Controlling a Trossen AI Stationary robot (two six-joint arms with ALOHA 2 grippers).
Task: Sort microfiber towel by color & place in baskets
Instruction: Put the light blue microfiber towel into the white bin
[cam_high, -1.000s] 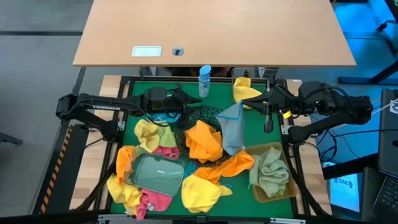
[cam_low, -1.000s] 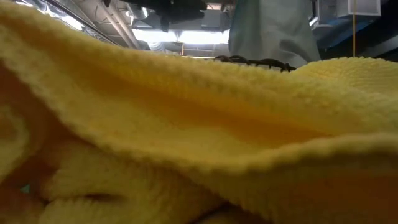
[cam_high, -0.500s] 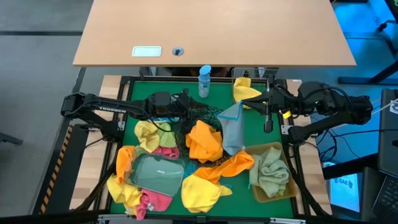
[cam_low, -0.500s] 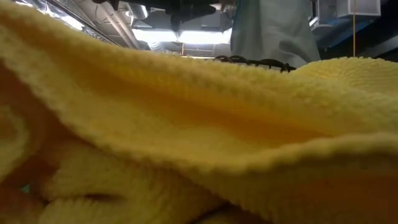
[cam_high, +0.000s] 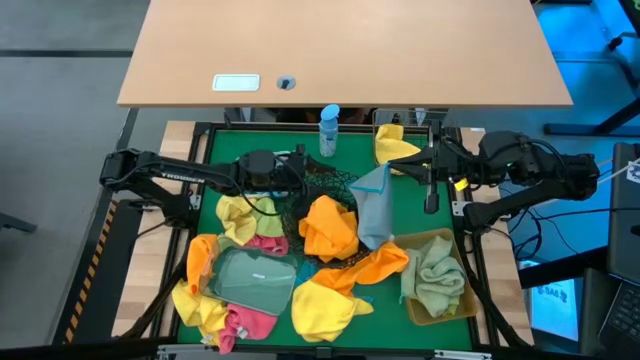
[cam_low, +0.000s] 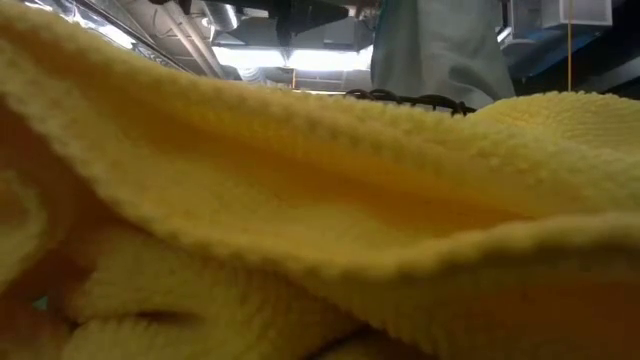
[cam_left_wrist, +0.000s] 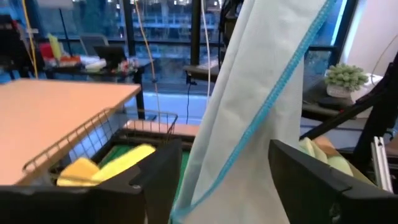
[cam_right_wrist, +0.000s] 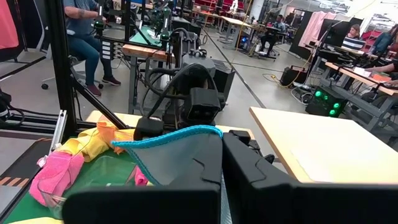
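A pale grey-blue microfiber towel (cam_high: 374, 208) with a teal hem hangs from my right gripper (cam_high: 396, 168), which is shut on its top. My left gripper (cam_left_wrist: 217, 186) is open and level. Its two fingers point at the hanging towel (cam_left_wrist: 249, 118), still short of it, above the round black mesh bowl (cam_high: 325, 186). Orange (cam_high: 328, 225), yellow (cam_high: 322, 306) and pink (cam_high: 266, 243) towels lie heaped on the green mat. In the low view a yellow towel (cam_low: 300, 220) fills the foreground, with the grey-blue towel (cam_low: 440, 50) behind it. My right gripper pinches the towel's top corner, by its teal-hemmed edge (cam_right_wrist: 186, 134), between its two fingers. The fingers come level from the table's right side. The towel hangs below them in loose folds; whether its lower end (cam_high: 375, 240) rests on the orange towels does not show.
At the far edge, a square wire basket (cam_high: 402, 128) holds a yellow towel. A tan bin (cam_high: 448, 240) at the near right holds a green one. A clear plastic tray (cam_high: 250, 280) lies over towels at the near left. A blue-capped bottle (cam_high: 329, 130) stands at the far edge.
My left gripper has moved a little toward the table's near edge, over the mesh bowl, and opened wider. The right gripper and the towel have kept still.
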